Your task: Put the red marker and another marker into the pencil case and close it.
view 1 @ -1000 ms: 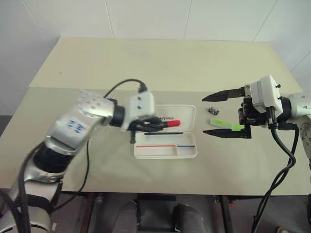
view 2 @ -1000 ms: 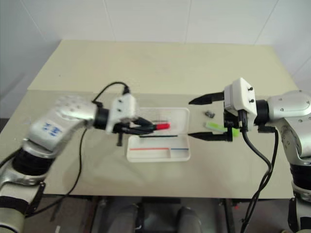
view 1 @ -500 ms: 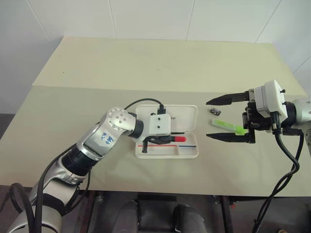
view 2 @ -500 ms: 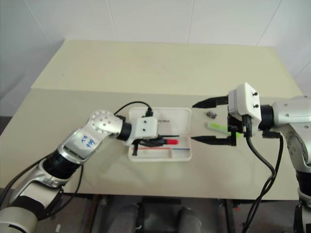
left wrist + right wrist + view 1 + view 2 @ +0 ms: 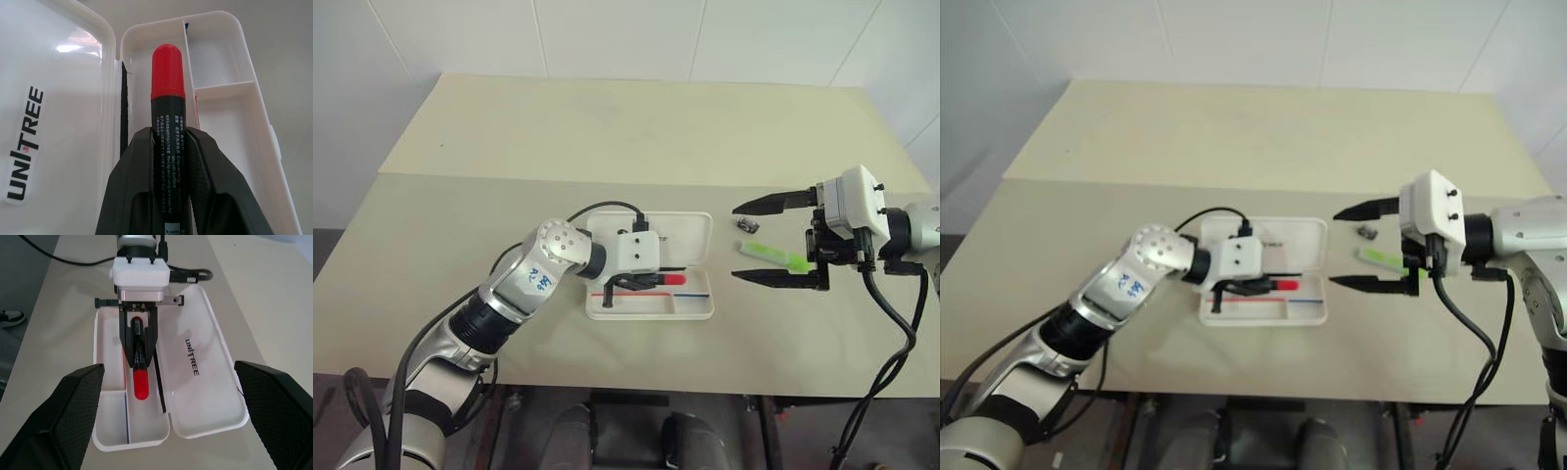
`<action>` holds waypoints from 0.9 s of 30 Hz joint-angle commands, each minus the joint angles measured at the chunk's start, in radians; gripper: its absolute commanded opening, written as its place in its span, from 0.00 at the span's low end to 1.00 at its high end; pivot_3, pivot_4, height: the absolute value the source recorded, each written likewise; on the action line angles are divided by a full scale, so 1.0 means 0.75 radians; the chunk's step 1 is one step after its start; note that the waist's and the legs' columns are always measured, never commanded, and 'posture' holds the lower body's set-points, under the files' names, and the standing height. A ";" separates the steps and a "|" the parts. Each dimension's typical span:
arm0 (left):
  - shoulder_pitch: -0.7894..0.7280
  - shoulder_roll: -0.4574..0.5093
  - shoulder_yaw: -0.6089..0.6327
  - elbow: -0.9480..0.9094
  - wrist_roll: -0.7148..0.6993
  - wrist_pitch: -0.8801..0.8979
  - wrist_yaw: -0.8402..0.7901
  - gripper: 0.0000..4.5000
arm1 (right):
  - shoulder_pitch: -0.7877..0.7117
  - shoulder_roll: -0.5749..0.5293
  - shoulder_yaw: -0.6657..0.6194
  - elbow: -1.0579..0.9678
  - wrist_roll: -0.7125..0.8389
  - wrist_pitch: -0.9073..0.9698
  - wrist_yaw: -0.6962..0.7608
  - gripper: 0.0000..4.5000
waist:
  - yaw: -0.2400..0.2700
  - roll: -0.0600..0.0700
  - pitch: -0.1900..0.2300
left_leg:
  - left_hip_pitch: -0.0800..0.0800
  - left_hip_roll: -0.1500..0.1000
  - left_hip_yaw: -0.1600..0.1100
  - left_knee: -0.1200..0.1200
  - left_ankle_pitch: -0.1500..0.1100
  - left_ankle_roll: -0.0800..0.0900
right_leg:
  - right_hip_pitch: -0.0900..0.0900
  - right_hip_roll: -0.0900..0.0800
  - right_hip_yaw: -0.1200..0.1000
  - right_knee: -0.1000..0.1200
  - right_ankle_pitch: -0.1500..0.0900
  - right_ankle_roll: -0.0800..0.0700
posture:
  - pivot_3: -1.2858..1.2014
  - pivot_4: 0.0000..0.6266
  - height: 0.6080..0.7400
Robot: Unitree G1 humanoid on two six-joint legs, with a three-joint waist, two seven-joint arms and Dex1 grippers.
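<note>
The left gripper [image 5: 651, 282] is squeezed tight on the red marker [image 5: 168, 78], w/ one black finger [image 5: 132, 186] on each side of the black barrel. The red cap sticks out past the fingertips. The marker is over the tray half of the pencil case [image 5: 697, 308], just at the long part of the tray next to the hinge; can't tell if it's touching the bottom yet. The case is wide open & lies flat on the table [image 5: 607, 127]. Its lid half lies on the far side of the tray, inside facing up, w/ a dark logo [image 5: 191, 357] on it. A red line & a blue line run along inside the tray, & a small wall splits off a short part at one end. The left arm comes in from the robot's left & the gripper points to the right, along the case. The right gripper [image 5: 764, 242] is over on the robot's right, past the end of the case, pointing back at it. Its two black fingers are spread wide & hold nothing. The green highlighter [image 5: 771, 255] lies on the table between those fingers in the head views, a bit tilted. A small dark clip [image 5: 744, 224] sits on the table close by, between the highlighter & the case lid, not touching them.
</note>
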 commanded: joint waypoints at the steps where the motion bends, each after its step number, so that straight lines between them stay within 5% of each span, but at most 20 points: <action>1: -0.006 -0.017 0.015 -0.018 0.023 0.004 0.011 0.13 | -0.003 -0.019 -0.021 -0.039 -0.004 -0.022 -0.010 1.00 | 0.000 0.000 0.000 | 0.000 0.000 0.000 0.000 0.000 0.000 | 0.000 0.000 0.000 0.000 0.000 0.000 | 0.52 0.24 1.00; 3: 0.001 -0.021 0.013 -0.033 0.020 0.010 0.000 0.13 | -0.003 -0.019 -0.026 -0.050 0.003 -0.015 -0.012 1.00 | 0.000 0.000 0.000 | 0.000 0.000 0.000 0.000 0.000 0.000 | 0.000 0.000 0.000 0.000 0.000 0.000 | 0.52 0.24 1.00; 4: 0.003 -0.022 0.014 -0.037 0.018 0.014 -0.003 0.29 | -0.003 -0.020 -0.028 -0.053 0.006 -0.013 -0.012 1.00 | -0.001 0.000 0.000 | 0.000 0.000 0.000 0.000 0.000 0.000 | 0.000 0.000 0.000 0.000 0.000 0.000 | 0.52 0.24 1.00; 11: 0.003 -0.023 0.031 -0.064 0.007 0.026 -0.009 0.80 | 0.000 -0.019 -0.025 -0.052 0.006 -0.011 -0.011 1.00 | -0.001 0.000 0.000 | 0.000 0.000 0.000 0.000 0.000 0.000 | 0.000 0.000 0.000 0.000 0.000 0.000 | 0.52 0.24 1.00; 19: -0.007 -0.018 0.275 -0.289 -0.219 0.252 -0.022 0.80 | -0.016 -0.029 -0.029 0.117 -0.035 -0.067 0.026 1.00 | -0.002 0.000 0.000 | 0.000 0.000 -0.001 0.000 0.000 0.000 | 0.000 0.000 0.000 0.000 0.000 0.000 | 0.52 0.24 1.00; 27: 0.045 0.118 0.522 -0.558 -0.416 0.471 0.015 0.80 | -0.110 -0.029 0.137 0.760 -0.391 -0.359 0.021 1.00 | -0.007 0.001 0.000 | 0.001 0.000 0.000 -0.001 0.000 0.000 | 0.001 0.000 0.000 0.000 0.000 0.000 | 0.52 0.24 1.00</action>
